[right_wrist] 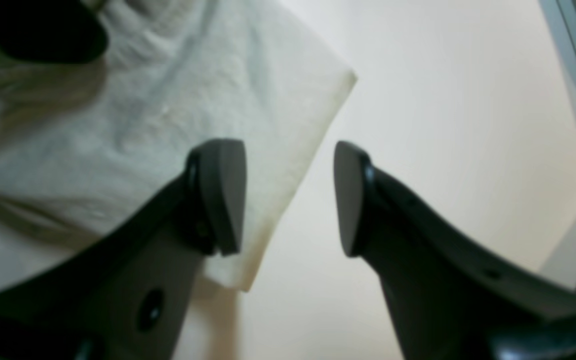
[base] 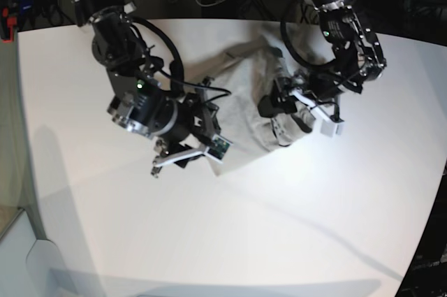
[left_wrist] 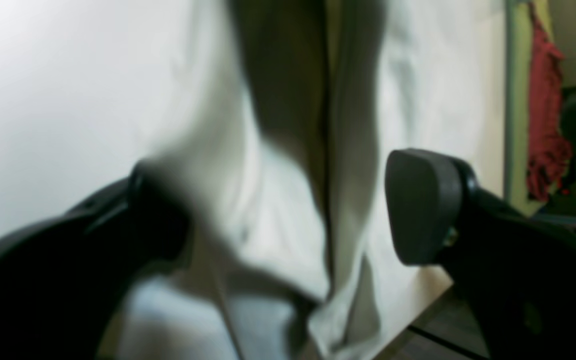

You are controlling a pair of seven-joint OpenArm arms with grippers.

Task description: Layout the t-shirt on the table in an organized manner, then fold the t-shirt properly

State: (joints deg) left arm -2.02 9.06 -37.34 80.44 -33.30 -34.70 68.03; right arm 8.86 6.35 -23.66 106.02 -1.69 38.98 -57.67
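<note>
We are in the laying-out stage, we judge: the t-shirt [base: 244, 112] lies bunched and creased on the far half of the table [base: 230, 241], between our two arms, not yet flat. Our right gripper [right_wrist: 288, 200] hovers over a corner of the shirt with its jaws apart and nothing between them; one pad sits above the cloth edge, the other above bare table. Our left gripper [left_wrist: 288, 210] has its jaws wide apart with a hanging fold of the shirt between them; whether either pad touches the cloth we cannot tell, as that view is blurred. To do this well, we should pinch corners and hems only, then draw them outward from the shirt's middle, evenly. We see no containers.
</note>
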